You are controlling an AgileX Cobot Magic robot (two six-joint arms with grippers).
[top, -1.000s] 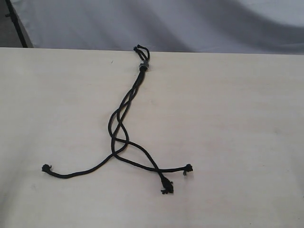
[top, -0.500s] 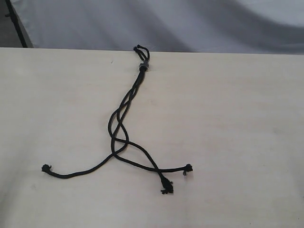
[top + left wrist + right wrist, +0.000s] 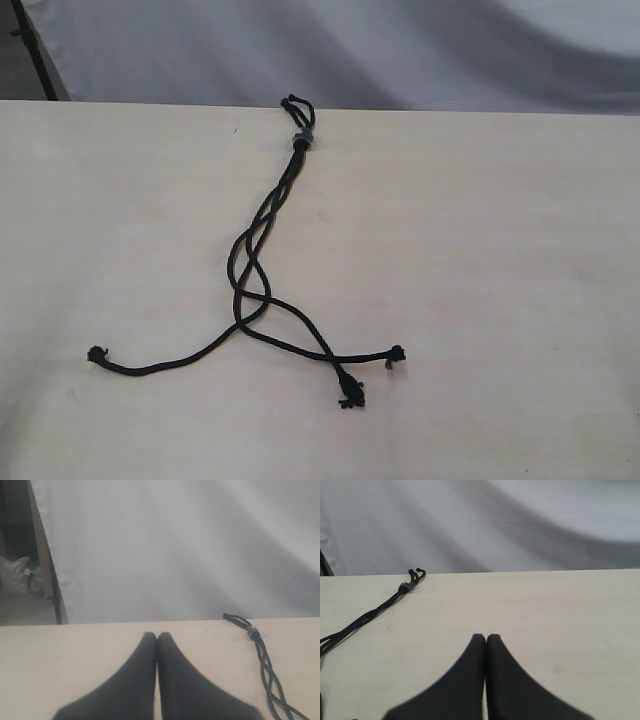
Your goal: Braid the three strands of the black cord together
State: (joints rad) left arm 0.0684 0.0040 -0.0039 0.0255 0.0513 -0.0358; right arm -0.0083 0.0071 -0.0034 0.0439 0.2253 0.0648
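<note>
Pale table, black cord partly twisted, left gripper, right gripper, both closed, empty, well above it

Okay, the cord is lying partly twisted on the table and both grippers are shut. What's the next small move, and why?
Probably open the left gripper and bring it toward the frayed tip of the strand lying out to the left. The black cord is crossed only part way, its three ends lie splayed and free, and the right gripper is likewise shut on nothing, clear of the cord.
</note>
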